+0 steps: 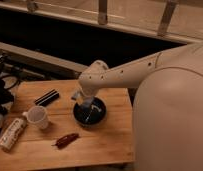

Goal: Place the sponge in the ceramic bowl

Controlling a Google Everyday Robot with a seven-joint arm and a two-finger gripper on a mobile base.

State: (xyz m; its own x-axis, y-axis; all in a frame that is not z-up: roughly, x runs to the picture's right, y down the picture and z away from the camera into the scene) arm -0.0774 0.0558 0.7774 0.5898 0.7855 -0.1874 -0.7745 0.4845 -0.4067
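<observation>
A dark ceramic bowl stands in the middle of the wooden table. My white arm reaches in from the right and bends down over it. The gripper hangs well above the bowl, toward its left rim. A pale bluish piece sits at the gripper's left side; I cannot tell whether it is part of the gripper or something held.
A white mug stands left of the bowl. A black rectangular object lies behind the mug. A red chili pepper lies near the front edge and a wrapped packet at the far left. The robot's body fills the right side.
</observation>
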